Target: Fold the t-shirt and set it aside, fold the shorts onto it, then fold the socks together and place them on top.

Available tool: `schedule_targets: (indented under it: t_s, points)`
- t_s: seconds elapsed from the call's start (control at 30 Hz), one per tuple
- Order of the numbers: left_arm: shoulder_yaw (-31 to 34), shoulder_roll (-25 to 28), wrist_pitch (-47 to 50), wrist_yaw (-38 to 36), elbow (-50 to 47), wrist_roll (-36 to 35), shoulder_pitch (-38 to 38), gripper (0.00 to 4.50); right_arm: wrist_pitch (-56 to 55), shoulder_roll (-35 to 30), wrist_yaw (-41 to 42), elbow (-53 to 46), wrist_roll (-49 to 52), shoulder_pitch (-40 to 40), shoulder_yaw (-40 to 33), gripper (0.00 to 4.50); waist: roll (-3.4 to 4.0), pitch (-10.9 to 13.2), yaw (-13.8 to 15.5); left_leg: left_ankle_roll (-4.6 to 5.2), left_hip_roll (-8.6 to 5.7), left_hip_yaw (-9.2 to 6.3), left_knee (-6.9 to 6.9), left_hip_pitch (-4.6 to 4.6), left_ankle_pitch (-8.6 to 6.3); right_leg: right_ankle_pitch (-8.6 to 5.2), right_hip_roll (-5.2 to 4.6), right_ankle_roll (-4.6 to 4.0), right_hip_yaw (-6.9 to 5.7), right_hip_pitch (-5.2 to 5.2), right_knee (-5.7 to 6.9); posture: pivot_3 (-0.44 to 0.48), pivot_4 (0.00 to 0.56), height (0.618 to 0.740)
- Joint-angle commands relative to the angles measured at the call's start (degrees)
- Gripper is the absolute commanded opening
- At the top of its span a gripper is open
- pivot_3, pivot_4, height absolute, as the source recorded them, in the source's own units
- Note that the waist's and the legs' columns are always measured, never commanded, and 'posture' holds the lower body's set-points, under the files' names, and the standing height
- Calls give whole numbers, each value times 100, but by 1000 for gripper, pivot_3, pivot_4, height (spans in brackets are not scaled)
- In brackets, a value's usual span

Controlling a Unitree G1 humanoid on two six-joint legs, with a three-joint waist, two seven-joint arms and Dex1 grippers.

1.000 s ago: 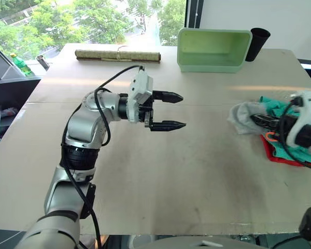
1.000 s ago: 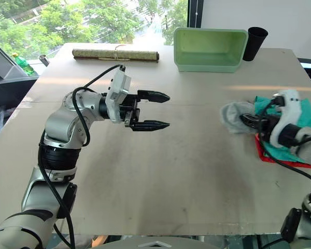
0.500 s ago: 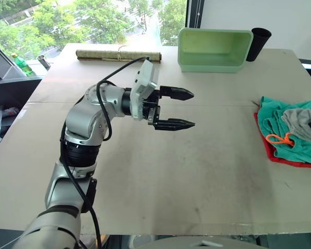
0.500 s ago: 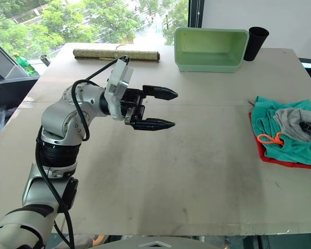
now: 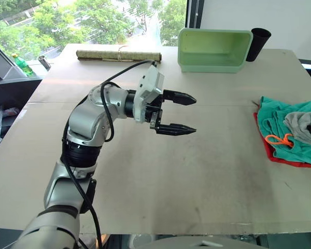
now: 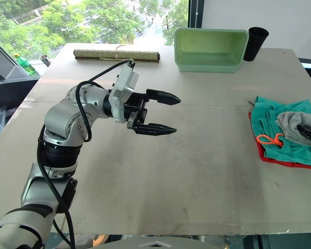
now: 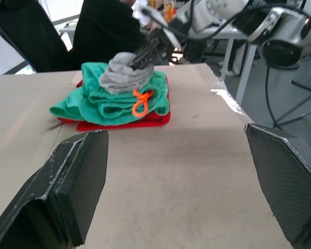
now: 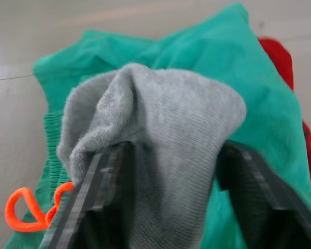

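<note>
Place: an office or lab room.
Table (image 5: 197, 176): large and plain; beyond it, big windows (image 5: 93, 21) with trees.
Beside the table: chairs (image 7: 26, 36) and metal desk legs (image 7: 238, 72).

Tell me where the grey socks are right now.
The grey socks lie on the teal shorts over the red t-shirt, at the table's right edge, with the right pincer around them.

A beige table (image 5: 160, 171) stands by a window (image 5: 93, 21) showing sunlit green trees.
</note>
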Motion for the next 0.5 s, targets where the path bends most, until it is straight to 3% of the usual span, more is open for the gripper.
schedule_targets:
  t_s: [0.03, 0.23, 0.5]
  points:
    - [15, 3, -146, 34, -48, 38, -85, 4500, -577, -199, 539, -285, 26, 139, -307, 4454, 0, 0, 0, 0, 0, -1, 0, 0, 0, 0, 0, 1, 0, 0, -1, 0, 150, 740]
    - [84, 65, -166, 120, -66, 40, 16, 4500, -1499, -261, 1449, -662, -20, 647, -400, 4454, 0, 0, 27, 0, 1, -2, 0, 0, 0, 0, 1, 1, -1, 1, -2, 0, 150, 740]
    - [101, 442, -167, 661, -319, 441, 693, 4500, -2460, 264, 1909, -1464, 173, 362, 559, 4454, 0, 0, -25, -1, 7, -2, 0, 7, 0, -5, 5, 7, 2, 5, 0, 0, 150, 740]
